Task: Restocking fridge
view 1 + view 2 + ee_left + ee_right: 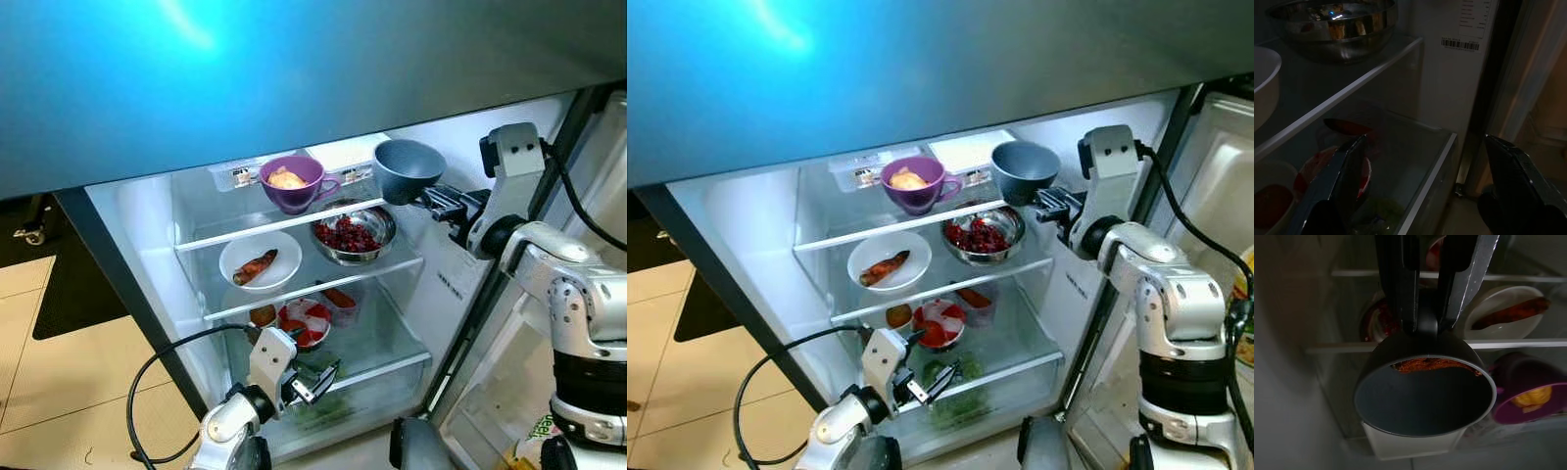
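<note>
White walls of the open fridge face us, over beige floor tiles. We count three glass shelves, five bowls, one purple cup. Our right gripper clamps the grey bowl beside the top shelf; our left gripper hangs spread apart below.

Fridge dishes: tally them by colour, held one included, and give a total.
Purple: 1, cup
Grey: 1, bowl held by the right gripper
White: 2, bowls
Steel: 1, bowl
Red-and-white: 1, bowl
Total: 6
</note>
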